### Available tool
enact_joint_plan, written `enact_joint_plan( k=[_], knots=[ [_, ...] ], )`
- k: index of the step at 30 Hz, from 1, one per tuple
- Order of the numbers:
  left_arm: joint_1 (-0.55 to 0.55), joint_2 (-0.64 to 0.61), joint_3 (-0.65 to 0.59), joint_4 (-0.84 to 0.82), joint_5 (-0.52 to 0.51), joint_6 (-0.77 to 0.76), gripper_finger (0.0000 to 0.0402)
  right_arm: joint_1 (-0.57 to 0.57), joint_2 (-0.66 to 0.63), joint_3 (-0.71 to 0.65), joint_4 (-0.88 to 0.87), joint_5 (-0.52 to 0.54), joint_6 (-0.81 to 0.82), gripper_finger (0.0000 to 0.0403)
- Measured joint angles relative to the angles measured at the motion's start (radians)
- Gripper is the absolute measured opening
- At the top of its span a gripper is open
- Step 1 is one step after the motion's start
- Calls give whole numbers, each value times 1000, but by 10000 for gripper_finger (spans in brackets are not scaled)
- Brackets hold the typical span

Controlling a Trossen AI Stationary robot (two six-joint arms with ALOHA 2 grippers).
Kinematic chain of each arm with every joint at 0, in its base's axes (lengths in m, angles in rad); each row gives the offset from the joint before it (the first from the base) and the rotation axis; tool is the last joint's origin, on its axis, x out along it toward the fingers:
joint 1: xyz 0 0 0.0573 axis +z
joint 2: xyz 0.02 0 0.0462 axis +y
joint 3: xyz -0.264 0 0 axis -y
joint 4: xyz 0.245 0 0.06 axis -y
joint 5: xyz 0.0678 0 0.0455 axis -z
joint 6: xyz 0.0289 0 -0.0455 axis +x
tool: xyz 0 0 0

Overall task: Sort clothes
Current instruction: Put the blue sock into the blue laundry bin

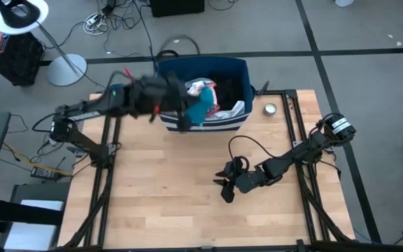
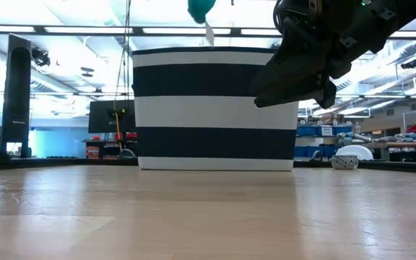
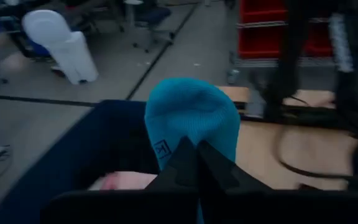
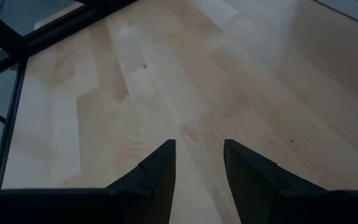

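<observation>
While the right gripper (image 1: pixel 225 183) is held low over the bare table (image 1: pixel 173 203) with its fingers (image 4: pixel 157 168) parted and nothing between them, the left gripper (image 1: pixel 185 112) is seen clamped on a teal garment (image 1: pixel 203 108) at the bin's (image 1: pixel 240 70) near-left rim. From the left wrist, the teal cloth (image 3: pixel 191 121) is shown pinched between the closed fingertips, bulging above them, with the bin's dark wall (image 3: pixel 61 168) just beyond and a pale pink piece (image 3: pixel 120 181) lying inside. More clothes (image 1: pixel 208 89), white and reddish among them, are heaped in the bin. In the low view, the striped bin (image 2: pixel 215 108) is seen standing on the table at the far side, and the teal piece (image 2: pixel 201 9) is raised above its rim. A small round tin (image 1: pixel 270 109) is set on the table just right of the bin. Both arms are positioned apart, left at the bin, right nearer the table's middle.
</observation>
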Motion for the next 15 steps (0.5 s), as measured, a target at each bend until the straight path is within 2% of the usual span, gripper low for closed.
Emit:
enact_joint_plan(
  k=[8, 12, 15],
  knots=[
    [243, 1, 49, -102, 82, 22, 0, 0, 0, 0, -7, 0, 0, 137],
    [329, 1, 1, -115, 111, 26, 0, 0, 0, 0, -11, 1, -8, 137],
    [381, 1, -56, -118, 176, 3, 1, 0, 0, 0, -15, 1, -8, 137]
  ],
)
